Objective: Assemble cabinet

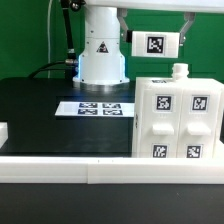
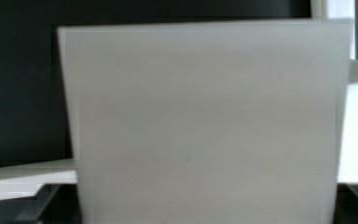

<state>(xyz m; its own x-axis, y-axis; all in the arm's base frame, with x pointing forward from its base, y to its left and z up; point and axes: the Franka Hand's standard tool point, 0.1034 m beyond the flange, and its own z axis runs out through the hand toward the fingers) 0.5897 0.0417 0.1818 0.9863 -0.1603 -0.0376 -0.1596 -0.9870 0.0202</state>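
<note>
nearest, a white rail (image 1: pixel 60 165) edges the black counter (image 1: pixel 40 110). behind it the cabinet (image 1: pixel 175 118) stands at the exterior view's right. farther back and higher, the pincer (image 2: pixel 197 202) is clamped on a tagged white panel (image 1: pixel 160 43). lowered tilted or off-line, the panel could jam or shove the cabinet.

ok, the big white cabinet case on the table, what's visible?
The cabinet case is a large white box, plastic-looking, upright on the black table at the exterior view's right, behind the white rail. Its facing side carries four black-and-white tags; a small knob sticks up on top. The gripper holds a tagged block higher up, clear of it.
</note>
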